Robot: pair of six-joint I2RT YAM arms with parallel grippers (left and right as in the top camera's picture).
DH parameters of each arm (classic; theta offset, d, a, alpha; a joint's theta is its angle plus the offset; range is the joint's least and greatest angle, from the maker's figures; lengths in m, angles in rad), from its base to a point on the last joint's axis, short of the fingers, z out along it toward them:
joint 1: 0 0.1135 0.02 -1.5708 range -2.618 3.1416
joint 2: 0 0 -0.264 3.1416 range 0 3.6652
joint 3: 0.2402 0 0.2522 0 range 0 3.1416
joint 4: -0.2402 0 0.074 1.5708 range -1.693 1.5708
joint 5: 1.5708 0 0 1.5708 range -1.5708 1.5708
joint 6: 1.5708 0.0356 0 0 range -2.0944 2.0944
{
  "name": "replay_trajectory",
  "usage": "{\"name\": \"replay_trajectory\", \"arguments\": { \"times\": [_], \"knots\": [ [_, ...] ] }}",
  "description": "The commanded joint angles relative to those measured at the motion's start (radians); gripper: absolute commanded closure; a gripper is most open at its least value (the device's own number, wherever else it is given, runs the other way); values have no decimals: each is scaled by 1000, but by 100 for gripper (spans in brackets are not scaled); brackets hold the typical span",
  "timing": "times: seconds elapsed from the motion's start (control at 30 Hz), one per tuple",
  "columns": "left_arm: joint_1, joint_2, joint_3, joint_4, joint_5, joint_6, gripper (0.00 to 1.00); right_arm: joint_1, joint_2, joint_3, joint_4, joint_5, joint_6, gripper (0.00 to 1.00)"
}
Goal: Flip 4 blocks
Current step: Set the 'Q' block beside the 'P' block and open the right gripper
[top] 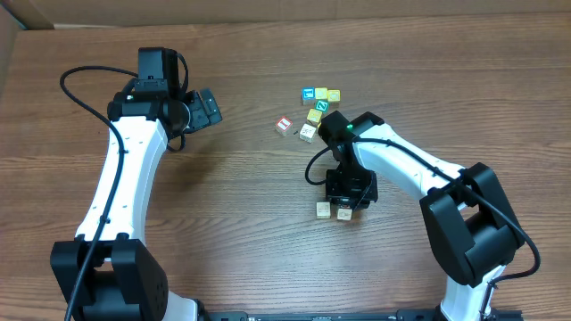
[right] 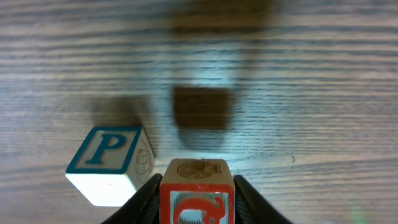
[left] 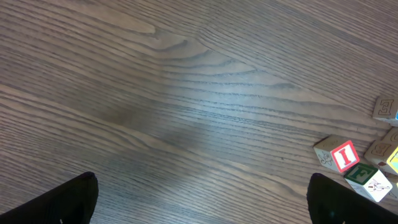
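The right claw (right: 197,204) is opening around a red-printed block (right: 197,171) on the tabletop (top: 223,205), just beside the P block (right: 109,162) at the near right. The left claw (top: 208,108) is wide open and empty. I judge the task is at most half done. The other blocks (top: 314,114) wait farther away.

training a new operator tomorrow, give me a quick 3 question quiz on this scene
1. True or false: the left gripper holds a block.
2. Which letter shows on the blue-printed block lying beside the right gripper? A) P B) M C) T
3. Fill in: the cube framed by that gripper is printed in ____.
Key: 1 false, its jaws stand open and empty. 2 A. 3 red.
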Motion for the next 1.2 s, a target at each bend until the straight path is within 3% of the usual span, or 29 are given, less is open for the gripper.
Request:
{"name": "replay_trajectory", "arguments": {
  "times": [0.0,0.37,0.73,0.97,1.03,1.1,1.17],
  "knots": [
    [-1,5,21,1,2,-9,0,5,-20,-3,-2,-19,1,60],
    [-1,5,20,1,2,-9,0,-10,-24,48,-10,-22,-33,54],
    [-1,5,20,1,2,-9,0,-68,-55,136,-94,-22,-111,56],
    [-1,5,21,1,2,-9,0,-147,-98,135,-161,-22,-138,68],
    [-1,5,21,1,2,-9,0,-164,-100,135,-193,-22,-153,76],
    [-1,5,20,1,2,-9,0,-169,-100,123,-211,-22,-166,94],
    [-1,5,20,1,2,-9,0,-169,-100,97,-205,-23,-166,96]
  ]
}}
